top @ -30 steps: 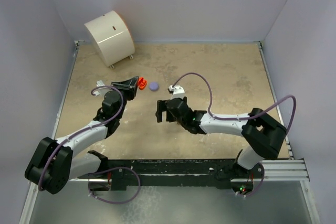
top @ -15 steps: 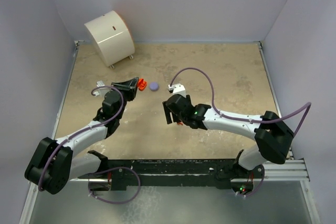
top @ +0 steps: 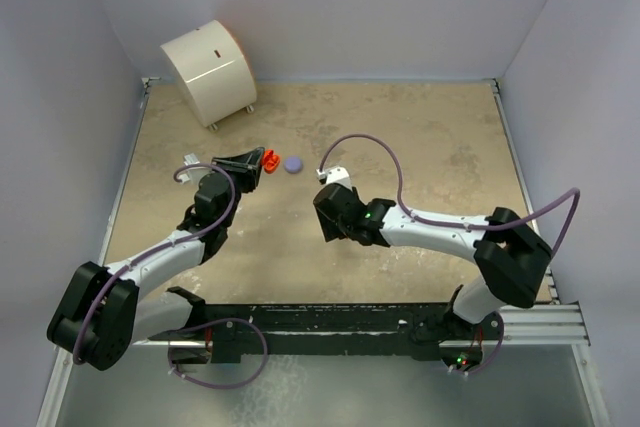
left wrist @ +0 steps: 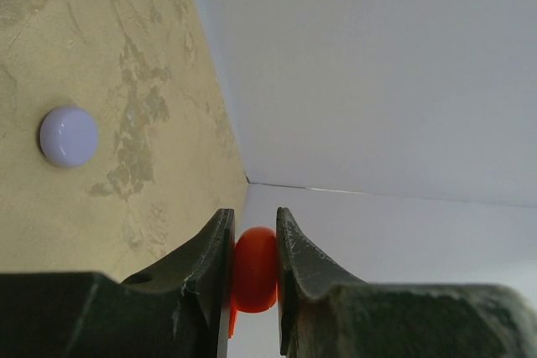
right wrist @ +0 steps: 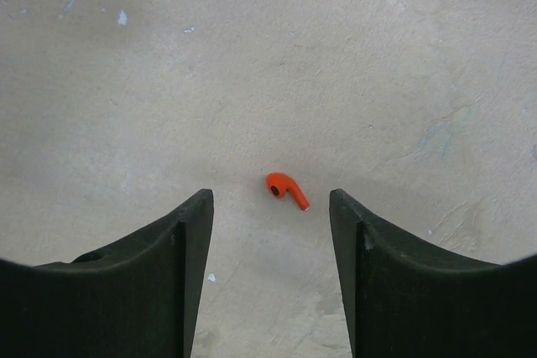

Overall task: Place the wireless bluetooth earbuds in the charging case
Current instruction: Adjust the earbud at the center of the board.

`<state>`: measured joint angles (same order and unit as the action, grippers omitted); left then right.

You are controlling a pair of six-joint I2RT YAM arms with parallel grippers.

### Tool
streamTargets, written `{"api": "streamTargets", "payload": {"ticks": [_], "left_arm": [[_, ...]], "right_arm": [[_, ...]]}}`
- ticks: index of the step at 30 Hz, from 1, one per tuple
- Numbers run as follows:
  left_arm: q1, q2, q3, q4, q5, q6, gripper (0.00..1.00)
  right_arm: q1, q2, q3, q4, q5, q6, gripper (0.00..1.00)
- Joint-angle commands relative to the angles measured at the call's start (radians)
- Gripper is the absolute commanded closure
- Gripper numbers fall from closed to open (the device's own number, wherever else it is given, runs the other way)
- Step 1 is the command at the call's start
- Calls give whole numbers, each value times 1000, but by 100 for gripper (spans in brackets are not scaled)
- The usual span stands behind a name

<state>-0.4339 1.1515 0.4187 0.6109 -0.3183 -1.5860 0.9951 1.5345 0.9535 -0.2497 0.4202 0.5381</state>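
My left gripper (top: 257, 162) is shut on a red-orange round charging case (top: 269, 159), held edge-on between the jaws in the left wrist view (left wrist: 254, 267). A lilac round case (top: 292, 164) lies closed on the table just right of it and also shows in the left wrist view (left wrist: 68, 136). My right gripper (right wrist: 270, 197) is open and points down over one red-orange earbud (right wrist: 286, 189), which lies on the table between and just beyond the fingertips. In the top view the right gripper (top: 328, 213) hides that earbud. The other earbuds are out of view.
A large white cylinder (top: 208, 69) lies on its side at the back left corner. Walls close the table (top: 430, 137) on the left, back and right. A metal rail (top: 520, 319) runs along the near edge.
My right gripper has moved a little to the right and turned down over the earbud. The left arm and its case have not moved.
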Motion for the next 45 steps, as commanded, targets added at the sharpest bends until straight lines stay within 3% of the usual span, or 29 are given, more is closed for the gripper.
{"api": "streamTargets", "payload": {"ticks": [1, 45], "left_arm": [[5, 2, -2, 42, 4, 1, 100], [5, 40, -10, 84, 13, -9, 100]], "right_arm": [[-1, 39, 5, -4, -18, -18, 41], [-49, 150, -39, 79, -114, -48, 61]]}}
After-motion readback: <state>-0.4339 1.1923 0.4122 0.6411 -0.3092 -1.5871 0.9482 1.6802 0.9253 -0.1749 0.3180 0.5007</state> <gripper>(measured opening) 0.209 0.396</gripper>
